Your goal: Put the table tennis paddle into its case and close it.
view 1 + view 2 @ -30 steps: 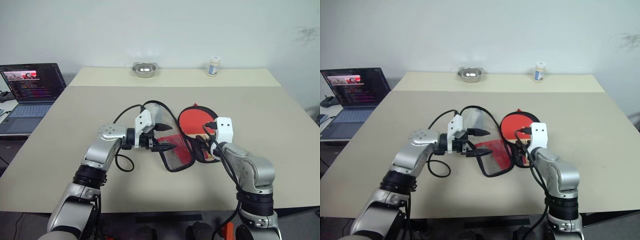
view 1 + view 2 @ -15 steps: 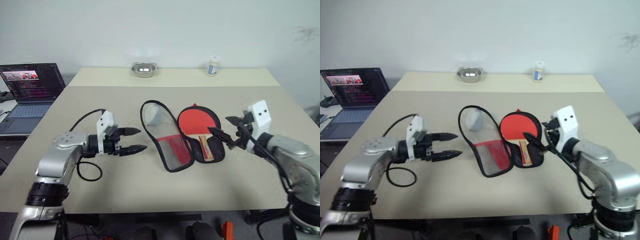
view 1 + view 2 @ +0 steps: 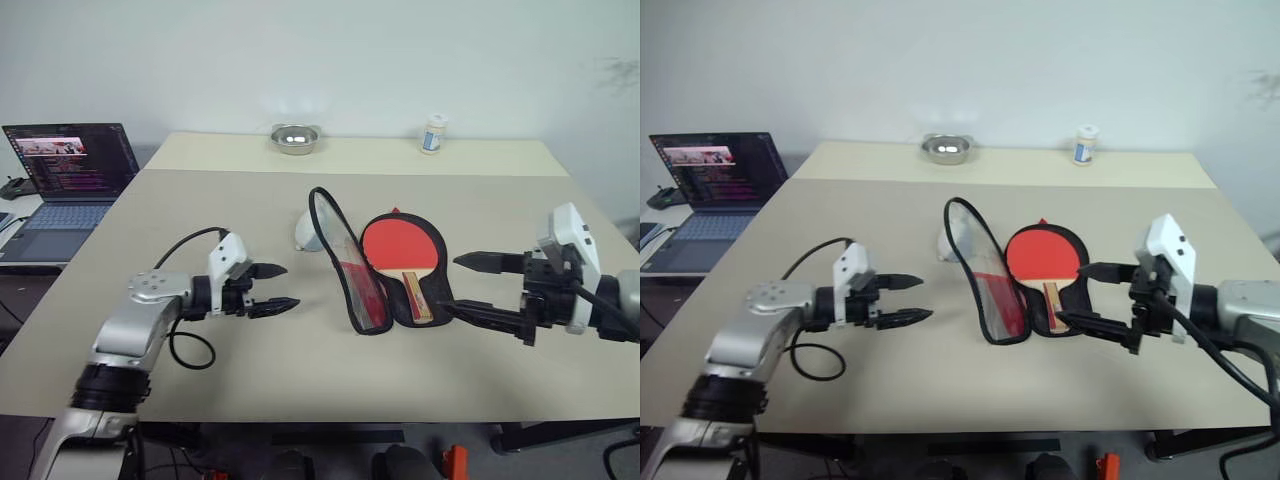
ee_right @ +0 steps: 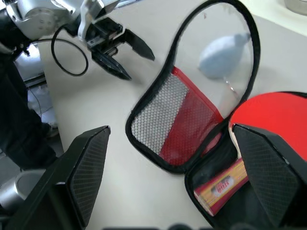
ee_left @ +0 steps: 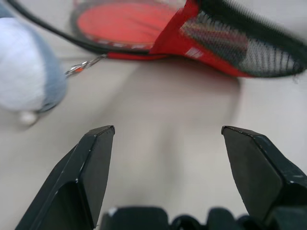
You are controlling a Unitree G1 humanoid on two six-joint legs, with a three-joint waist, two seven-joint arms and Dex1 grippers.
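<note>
Paddle (image 3: 399, 248) handle fully inside case (image 3: 352, 268)

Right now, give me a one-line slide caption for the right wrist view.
Open right gripper above the unzipped case, table tennis paddle lying inside, open left gripper beyond.

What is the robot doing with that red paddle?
It is packing the table tennis paddle into its black case. The paddle lies in the open case on the table, and the case's clear flap stands partly up, not zipped yet. The left gripper and the right gripper are both open, one on each side of the case, holding nothing.
</note>
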